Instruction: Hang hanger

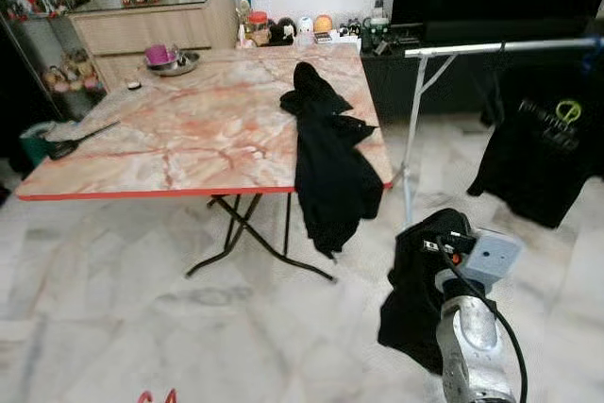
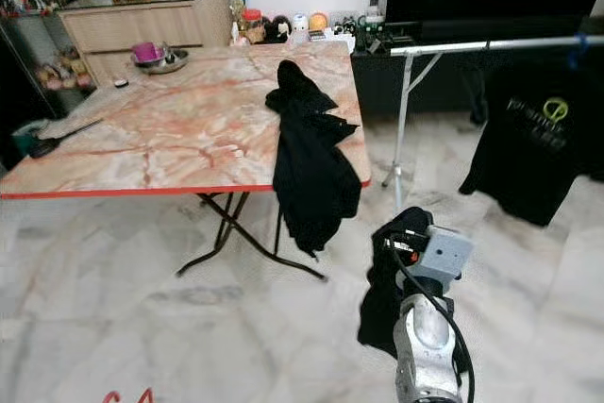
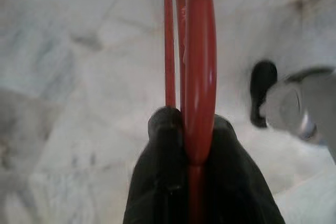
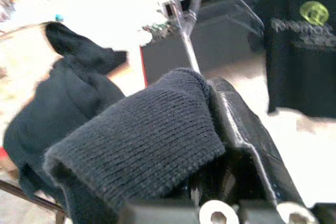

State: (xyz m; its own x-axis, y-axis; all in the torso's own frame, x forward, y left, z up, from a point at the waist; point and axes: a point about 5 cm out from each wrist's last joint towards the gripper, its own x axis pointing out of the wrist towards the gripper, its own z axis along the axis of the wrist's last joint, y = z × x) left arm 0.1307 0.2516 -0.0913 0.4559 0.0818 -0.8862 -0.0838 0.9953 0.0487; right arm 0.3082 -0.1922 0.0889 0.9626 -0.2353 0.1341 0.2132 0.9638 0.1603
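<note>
A red hanger (image 3: pixel 199 66) is pinched between the black fingers of my left gripper (image 3: pixel 191 124), which is shut on it low over the marble floor; its red tips (image 1: pixel 156 395) peek in at the bottom edge of the left eye view. My right gripper (image 1: pixel 439 238) is shut on a black knitted garment (image 1: pixel 415 304) that hangs from it toward the floor. The knit (image 4: pixel 142 145) drapes over one finger (image 4: pixel 239 124). Ahead to the right, a silver clothes rail (image 1: pixel 500 46) carries a black T-shirt (image 1: pixel 543 153).
A marble-topped folding table (image 1: pixel 189 129) with a red edge stands ahead on the left. A second black garment (image 1: pixel 326 153) hangs over its right corner. A black tool (image 1: pixel 75 142) and a bowl (image 1: pixel 170 60) lie on it. The rail's upright post (image 1: pixel 410 158) stands by the table corner.
</note>
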